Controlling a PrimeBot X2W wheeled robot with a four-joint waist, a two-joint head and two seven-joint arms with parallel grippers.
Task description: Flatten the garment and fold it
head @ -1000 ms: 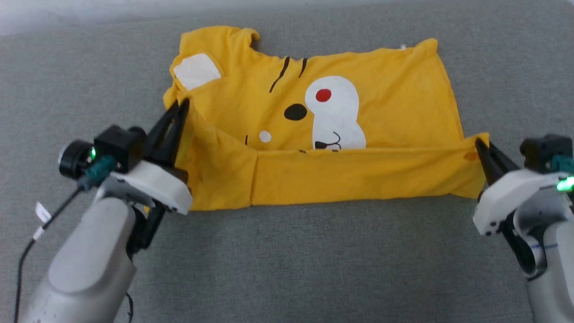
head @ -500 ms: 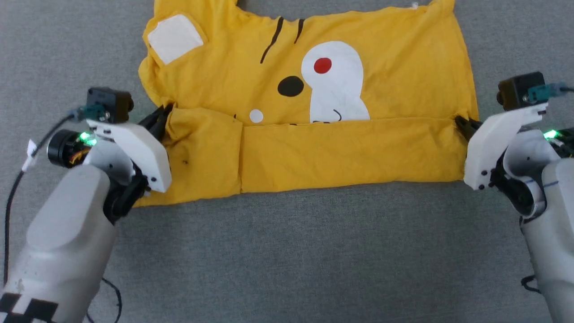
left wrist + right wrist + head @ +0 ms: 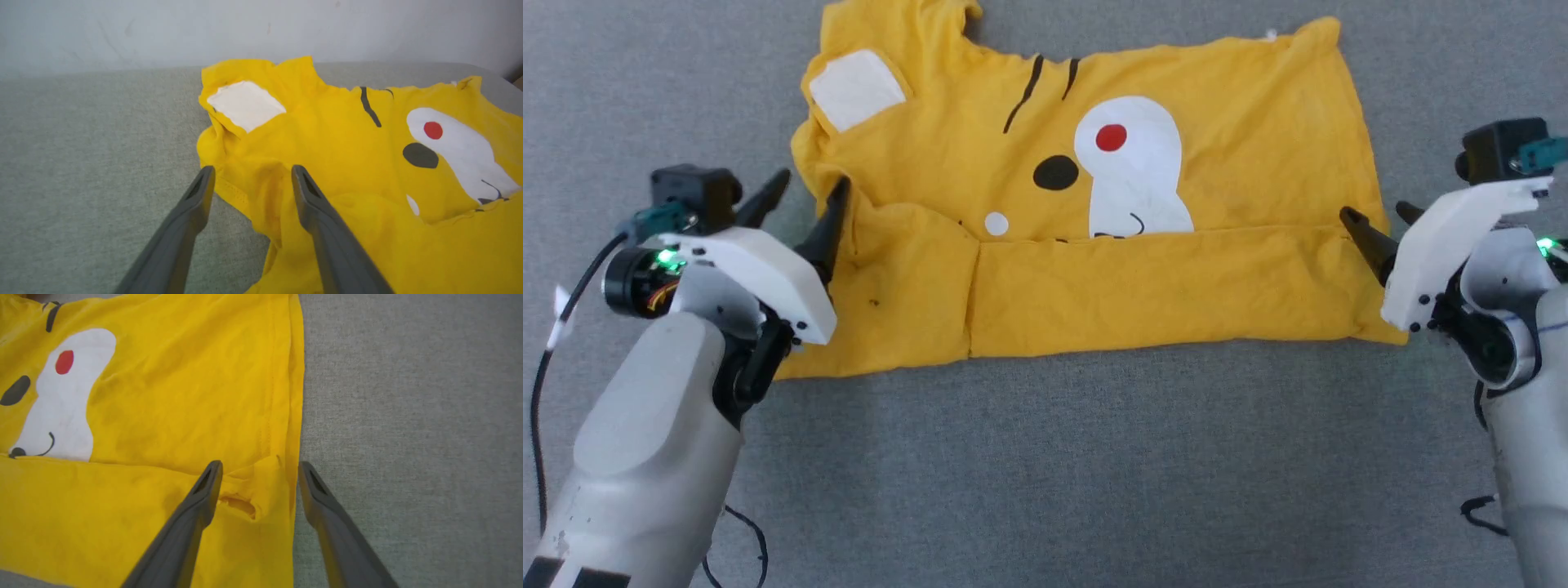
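- Grey felt-like cloth (image 3: 1045,457) covered the work surface, and a pale wall (image 3: 245,28) rose behind it in the left wrist view.
- The shirt (image 3: 1217,147) lay flat on this cloth, print up, with its long axis running left to right between the two arms.
- Its near band (image 3: 1160,294) was already turned up over the lower part of the face print, with the fold's edge running across the robot's front.
- The left gripper (image 3: 810,181) stood released at the shirt's left end; in its wrist view one finger (image 3: 196,204) was over bare cloth and the other over rumpled yellow fabric.
- The right gripper (image 3: 1376,212) was likewise spread and held nothing. It straddled the right side edge just above a small hole (image 3: 239,505).
- The sleeve (image 3: 856,88) with its white patch sat bunched beyond the left jaws, so that end looked less flat than the right.
- Each arm was nearest its own end of the folded band. The next fold would probably need both ends pinched together, and the left arm was better placed to smooth the sleeve first.
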